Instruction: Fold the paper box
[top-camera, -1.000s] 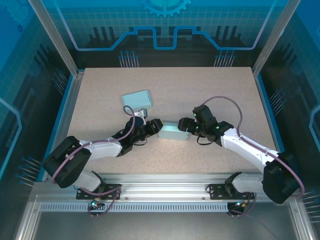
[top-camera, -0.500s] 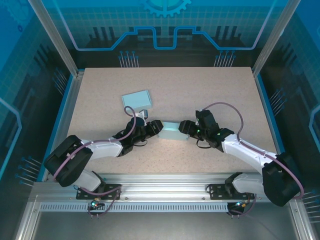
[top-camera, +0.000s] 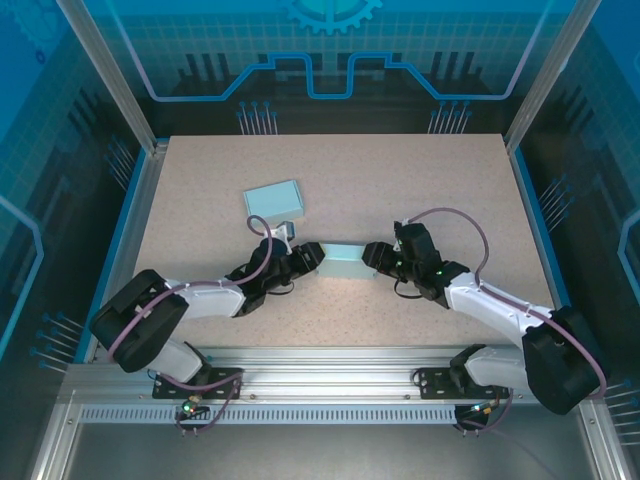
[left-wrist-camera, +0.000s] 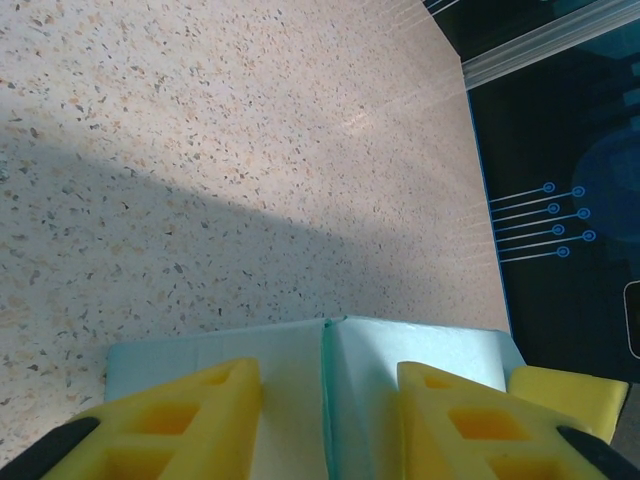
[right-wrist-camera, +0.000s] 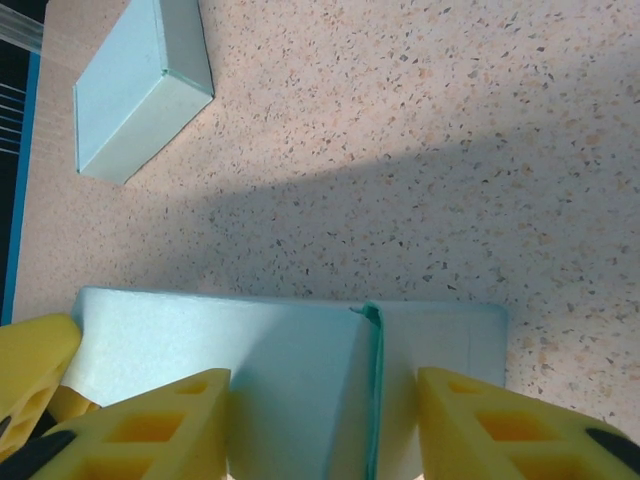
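Observation:
The paper box, light blue, lies mid-table between both arms. My left gripper is at its left end. In the left wrist view the paper box has two panels meeting at a seam, and the yellow fingers press on the paper on either side of it. My right gripper is at the right end. There the paper box shows a raised teal seam between the yellow fingers, which bear on its panels. Both grippers are shut on the box.
A second, folded light blue box sits behind and to the left, also the folded box in the right wrist view. Bare speckled tabletop surrounds them. Metal frame posts and blue walls border the table.
My right gripper's jaws have narrowed onto the box's right end. The box has stayed in about the same place. The left gripper has barely moved.

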